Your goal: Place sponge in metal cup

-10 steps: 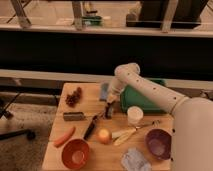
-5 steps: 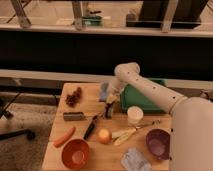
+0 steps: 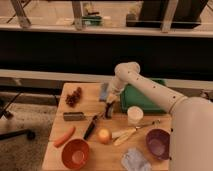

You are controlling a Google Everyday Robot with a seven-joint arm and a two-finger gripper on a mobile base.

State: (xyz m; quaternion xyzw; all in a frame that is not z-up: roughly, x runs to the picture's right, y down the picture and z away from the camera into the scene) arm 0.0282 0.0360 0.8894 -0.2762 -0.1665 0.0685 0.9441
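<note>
As compared with a second ago, barely any change: gripper parked low over the wooden table, same spot, pointing down. Released or clenched: cannot tell. Just behind and left of it, sponge, blue-grey, seemingly resting on the table and not lifted. Right of that, green tray; nearer front, white cup. Metal cup not picked out with confidence, possibly hidden under the arm. Probably a pause or slow approach; placing not yet done.
</note>
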